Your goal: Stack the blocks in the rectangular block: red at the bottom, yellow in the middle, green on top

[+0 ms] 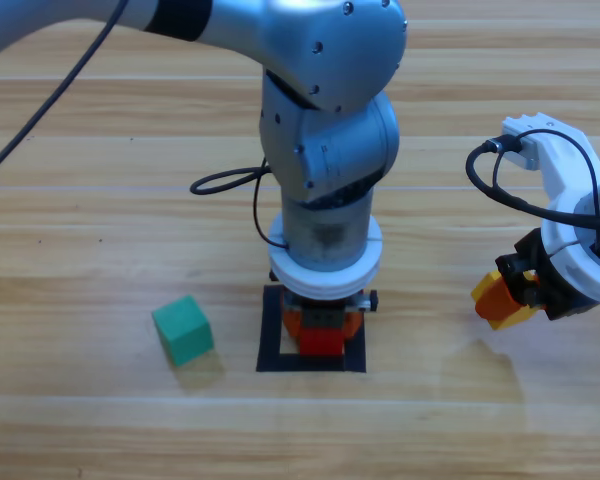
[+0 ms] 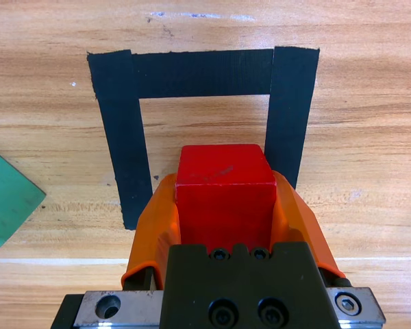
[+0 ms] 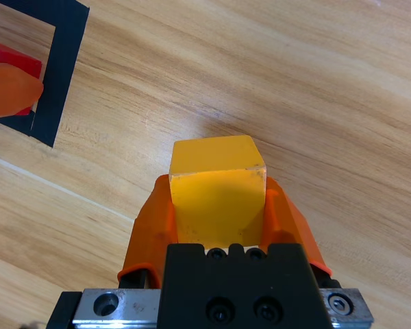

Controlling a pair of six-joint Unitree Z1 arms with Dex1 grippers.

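My left gripper [image 1: 321, 335] hangs over the black tape square [image 1: 271, 335] in the middle of the table, shut on the red cube [image 2: 225, 195]. In the left wrist view the cube sits between the orange jaws above the square's open centre [image 2: 205, 123]. At the right edge, my right gripper [image 1: 505, 298] is shut on the yellow cube [image 3: 218, 188], held above bare wood. The green cube [image 1: 183, 329] rests on the table left of the tape square, free of both grippers.
A black cable [image 1: 230, 180] loops behind the left arm. The right arm's cable [image 1: 500, 180] arcs near its wrist. Bare wooden table [image 1: 100, 250] surrounds the square.
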